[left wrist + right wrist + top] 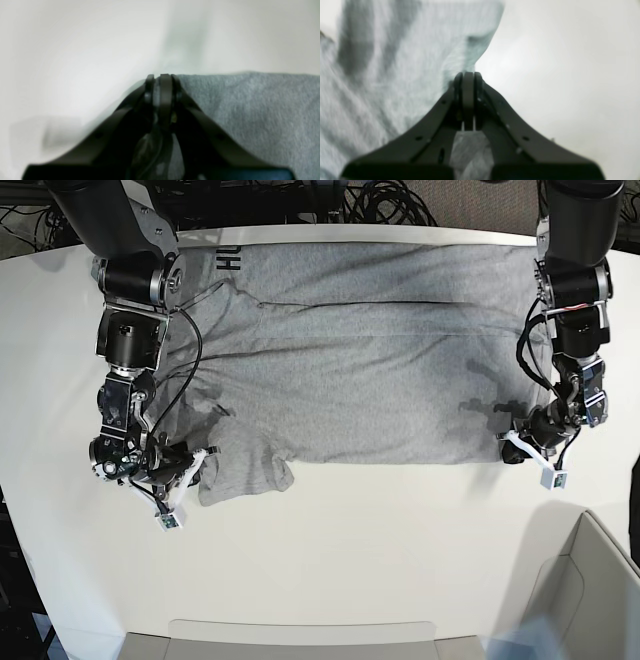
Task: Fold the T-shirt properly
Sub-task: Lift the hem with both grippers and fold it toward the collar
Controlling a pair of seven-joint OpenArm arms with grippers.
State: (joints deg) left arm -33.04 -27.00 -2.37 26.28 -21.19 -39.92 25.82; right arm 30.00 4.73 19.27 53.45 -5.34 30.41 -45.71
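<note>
A robotics laboratory or test bench is indicated. A broad white smooth-topped table [330,560] with a rounded near edge is seen from directly overhead, and two black jointed robot arms are mounted at its far left and far right corners. Beyond the far edge, a tangle of black cables [330,200] is spread over a dark floor. Thin black wires are looped along both arms toward the wrists. At the near right corner, part of an open pale cardboard box [585,590] is visible. No household furnishings are shown.
</note>
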